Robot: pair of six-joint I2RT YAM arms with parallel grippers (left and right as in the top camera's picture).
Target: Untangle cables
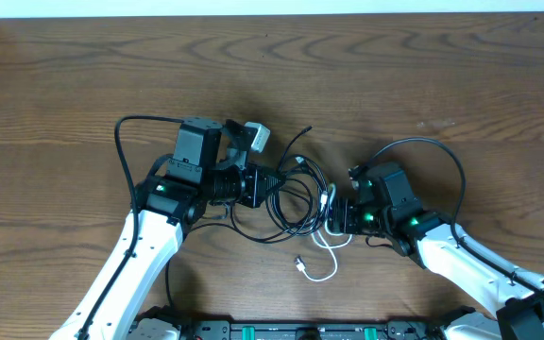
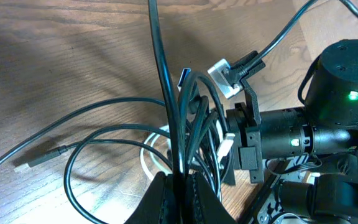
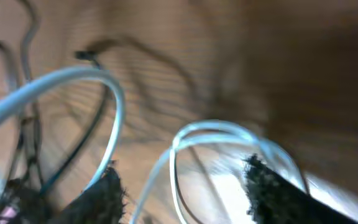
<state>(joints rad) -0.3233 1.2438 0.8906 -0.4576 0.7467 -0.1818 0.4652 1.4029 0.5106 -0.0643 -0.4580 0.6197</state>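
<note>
Left fingers [image 2: 192,198] clenching thin black tangled cords [image 1: 291,203], lying mid brown wooden counter [image 1: 253,76]. Right fingers [image 3: 104,196] standing released, straddling whitish looped strand [image 1: 324,255] (view blurred). Best: anchoring black bundle, closing on white loop, drawing it outward slowly.

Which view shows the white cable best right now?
Overhead: the white cable shows most of its run, loose plug end included. Right wrist gives only blurred loops; left wrist, a sliver behind the black cables.

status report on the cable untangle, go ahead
Left gripper shut on black cable. Right gripper open, white cable looping through it. Cable bundle tangled, no obstruction seen.
</note>
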